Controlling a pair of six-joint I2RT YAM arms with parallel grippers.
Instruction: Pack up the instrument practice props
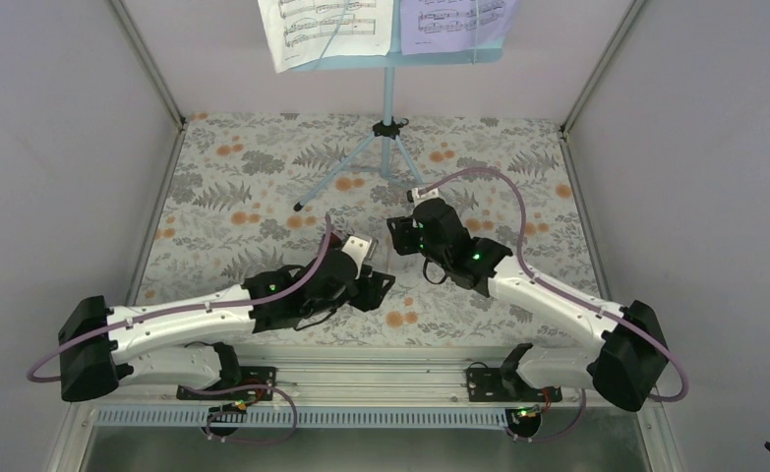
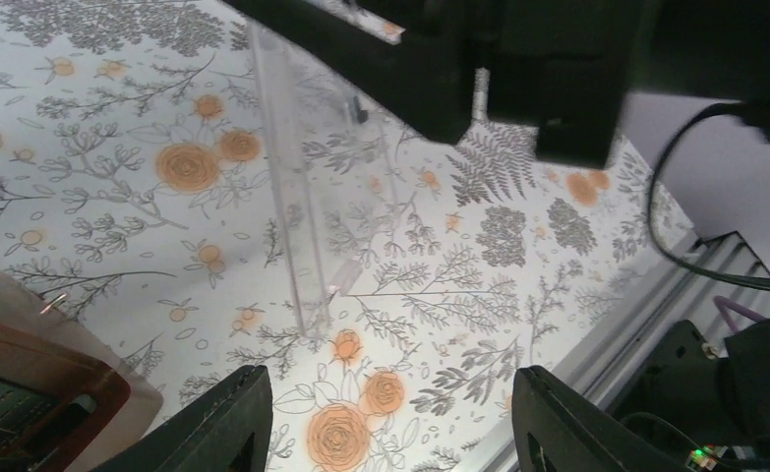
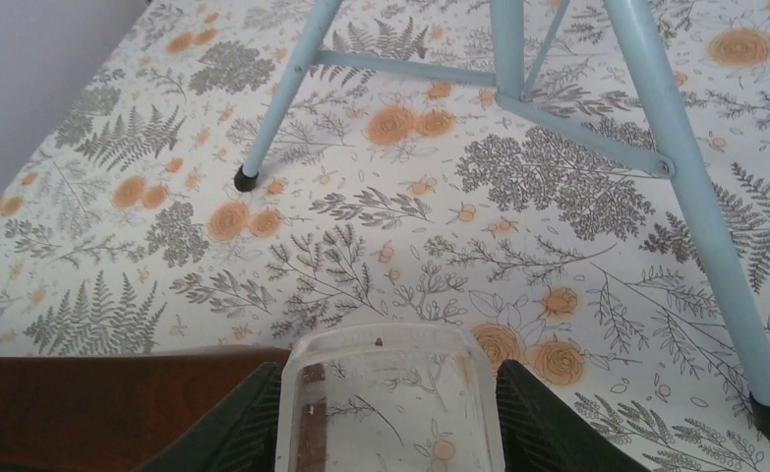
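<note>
The light-blue music stand [image 1: 388, 93] stands at the back, with a white sheet-music page [image 1: 326, 29] and a lavender page [image 1: 454, 22] on its desk. Its legs [image 3: 695, 197] show in the right wrist view. My right gripper [image 3: 390, 428] is shut on a clear plastic cover [image 3: 390, 393] and holds it above the cloth; the cover also shows in the left wrist view [image 2: 297, 197]. The reddish-brown metronome [image 2: 27, 393] sits just left of it, its side in the right wrist view [image 3: 115, 403], and is partly hidden by my left wrist in the top view [image 1: 354, 246]. My left gripper [image 2: 390, 433] is open and empty.
A floral tablecloth [image 1: 263, 167] covers the table. Grey walls close in the left, right and back. A metal rail [image 1: 381, 379] runs along the near edge. The stand's rubber feet [image 3: 247, 180] rest on the cloth ahead of my right gripper.
</note>
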